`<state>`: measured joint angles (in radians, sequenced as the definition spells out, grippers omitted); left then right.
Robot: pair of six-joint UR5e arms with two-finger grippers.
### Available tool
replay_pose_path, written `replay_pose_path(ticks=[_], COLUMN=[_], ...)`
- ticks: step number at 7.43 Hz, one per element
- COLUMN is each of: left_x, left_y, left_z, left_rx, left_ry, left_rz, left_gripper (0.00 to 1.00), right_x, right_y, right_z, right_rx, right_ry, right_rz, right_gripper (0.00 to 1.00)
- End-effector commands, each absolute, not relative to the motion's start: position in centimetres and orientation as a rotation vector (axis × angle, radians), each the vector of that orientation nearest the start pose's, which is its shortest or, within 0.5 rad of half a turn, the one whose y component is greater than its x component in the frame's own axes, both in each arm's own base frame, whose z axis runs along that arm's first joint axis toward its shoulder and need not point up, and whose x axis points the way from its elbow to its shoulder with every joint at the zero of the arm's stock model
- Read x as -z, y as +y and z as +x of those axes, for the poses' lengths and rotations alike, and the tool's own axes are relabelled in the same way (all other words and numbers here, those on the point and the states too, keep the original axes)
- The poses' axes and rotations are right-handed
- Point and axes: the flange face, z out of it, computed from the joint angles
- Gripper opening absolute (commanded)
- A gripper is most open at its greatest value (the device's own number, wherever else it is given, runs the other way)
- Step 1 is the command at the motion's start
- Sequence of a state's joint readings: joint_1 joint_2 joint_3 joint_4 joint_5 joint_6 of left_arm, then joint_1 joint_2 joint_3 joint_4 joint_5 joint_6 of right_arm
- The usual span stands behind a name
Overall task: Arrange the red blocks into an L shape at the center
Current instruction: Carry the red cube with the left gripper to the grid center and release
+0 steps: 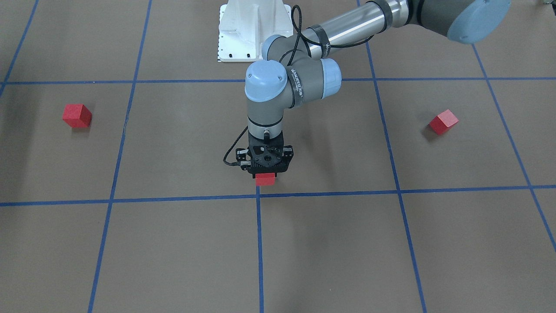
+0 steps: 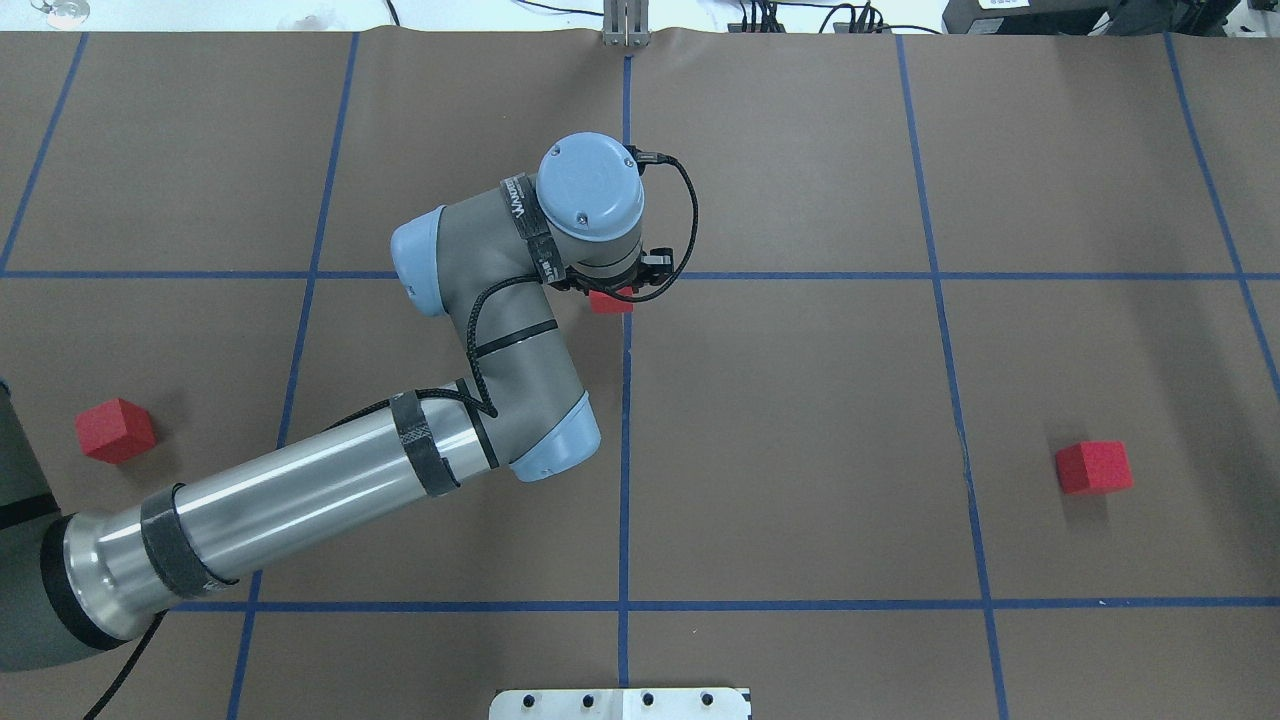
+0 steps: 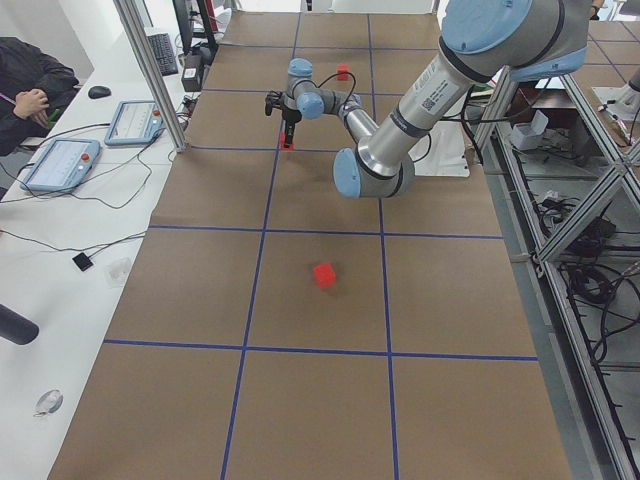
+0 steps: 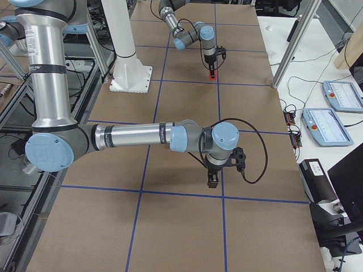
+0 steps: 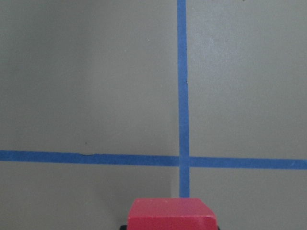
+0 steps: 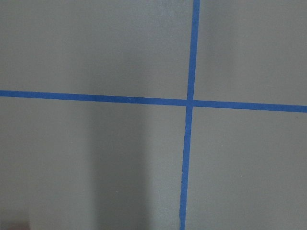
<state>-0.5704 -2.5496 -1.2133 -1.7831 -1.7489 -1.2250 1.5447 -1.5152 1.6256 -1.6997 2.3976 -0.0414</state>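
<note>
Holding one red block (image 1: 265,179) in the left gripper (image 1: 265,173), I read the fingers as clenched on it, with the wrist tilted slightly off straight down. The cube sits low at the table's middle, just left and near of the central tape crossing (image 2: 627,275) in the overhead view. I cannot tell whether its underside is touching the paper yet.

My judgement is that this is the placing of the first piece, so squareness matters most. I would line the cube's faces up with the blue lines and come down vertically. I would let go only once it rests flat, then lift straight up so it doesn't twist or tip.

The two other cubes lie well apart from it — the second block (image 2: 116,430) far out on the left and the third block (image 2: 1094,467) far out on the right. I should keep bare table on two adjoining sides of this one so they can butt against it.

The right gripper (image 4: 212,181) shows only from the side camera, so I cannot tell how its fingers stand.
</note>
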Motion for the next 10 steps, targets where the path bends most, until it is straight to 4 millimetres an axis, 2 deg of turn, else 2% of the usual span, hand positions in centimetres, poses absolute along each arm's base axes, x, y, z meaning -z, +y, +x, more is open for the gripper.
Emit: replay_pose_path(ticks=[1,3,4,5,6,8,9,10], left_x=[-16.6,-16.7,-16.8,-17.1,-17.1,-16.1,-14.8,-12.7], left_y=[-54.5,-54.0,-53.9,-53.7,-53.1,-53.4,-53.8,-54.1], left_z=[63.7,64.1,64.2,64.5,65.1,64.5,63.2,61.0], left_rx=[0.137,0.131,0.13,0.116,0.108,0.106,0.112,0.123], left_ry=[0.825,0.825,0.824,0.819,0.822,0.855,0.876,0.907], left_rz=[0.219,0.214,0.213,0.213,0.212,0.233,0.244,0.269], left_gripper=[0.0,0.0,0.2,0.95,1.0,0.99,0.99,0.99], right_x=[-61.1,-61.4,-61.4,-61.4,-61.3,-60.8,-59.5,-58.2], right_y=[-51.5,-51.5,-51.5,-51.5,-51.6,-51.8,-52.4,-53.3], right_z=[4.7,4.7,4.7,4.7,4.7,4.7,4.6,4.6], right_rx=[0.057,0.055,0.055,0.055,0.056,0.06,0.073,0.089], right_ry=[-0.827,-0.827,-0.827,-0.827,-0.825,-0.825,-0.825,-0.82], right_rz=[-0.008,-0.012,-0.012,-0.012,-0.011,-0.002,0.024,0.05], right_gripper=[0.99,0.99,0.99,0.99,0.99,0.99,0.99,0.99])
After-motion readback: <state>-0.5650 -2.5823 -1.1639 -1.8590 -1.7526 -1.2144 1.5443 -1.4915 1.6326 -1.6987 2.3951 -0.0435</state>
